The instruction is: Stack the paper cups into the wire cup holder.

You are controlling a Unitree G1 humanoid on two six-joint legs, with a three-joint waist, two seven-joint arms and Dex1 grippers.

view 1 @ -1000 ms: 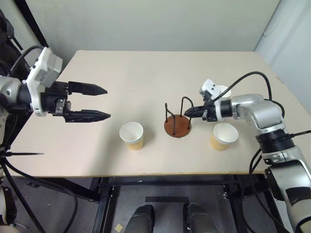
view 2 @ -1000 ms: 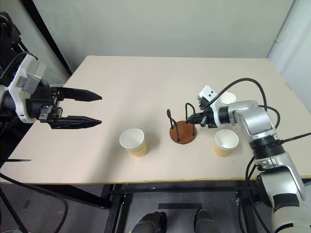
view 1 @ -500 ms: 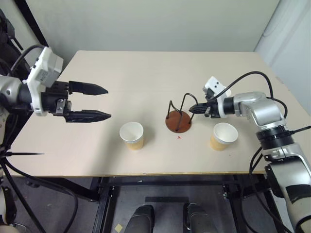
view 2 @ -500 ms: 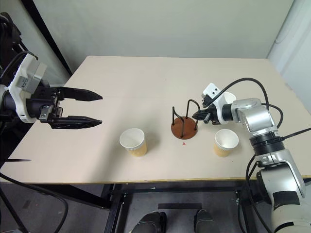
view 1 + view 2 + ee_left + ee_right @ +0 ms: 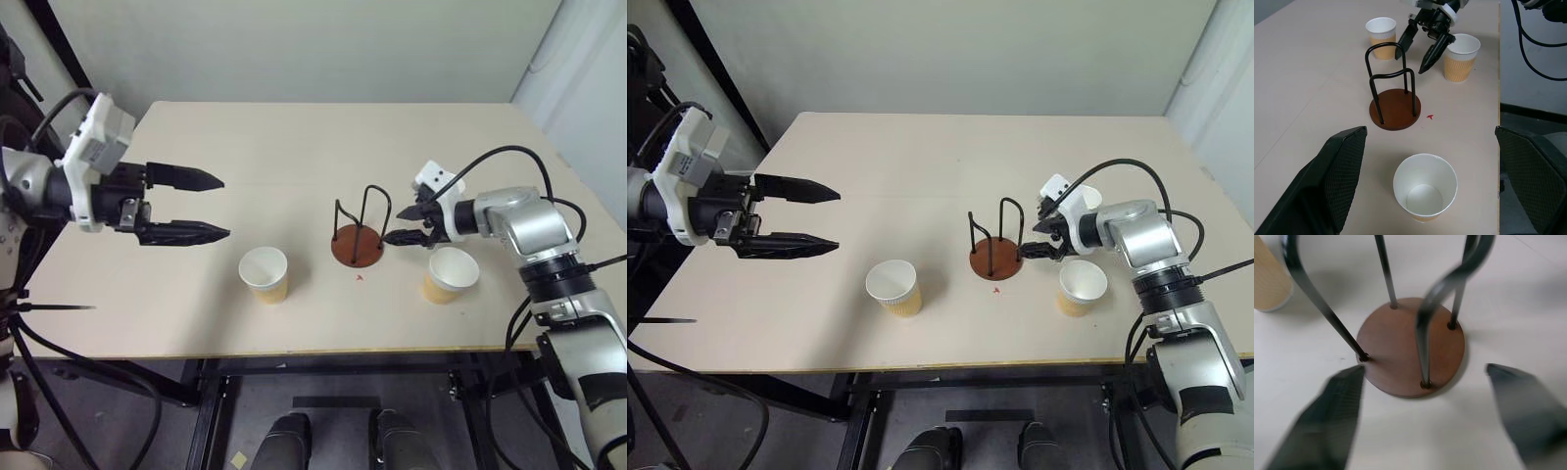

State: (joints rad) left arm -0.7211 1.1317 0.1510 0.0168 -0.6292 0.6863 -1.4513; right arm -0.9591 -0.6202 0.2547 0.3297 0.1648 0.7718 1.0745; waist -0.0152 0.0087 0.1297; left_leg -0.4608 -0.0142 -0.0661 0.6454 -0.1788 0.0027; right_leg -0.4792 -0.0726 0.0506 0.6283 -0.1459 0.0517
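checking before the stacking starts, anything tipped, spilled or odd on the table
Nothing stands out. The holder stands upright and empty, and all three cups are upright on the table.

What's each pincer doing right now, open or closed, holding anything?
Left pincer: open, holding nothing, above the table.
Right pincer: open, holding nothing, beside the wire cup holder.

Silver arms, black cables, white wrist cameras, black pincers.
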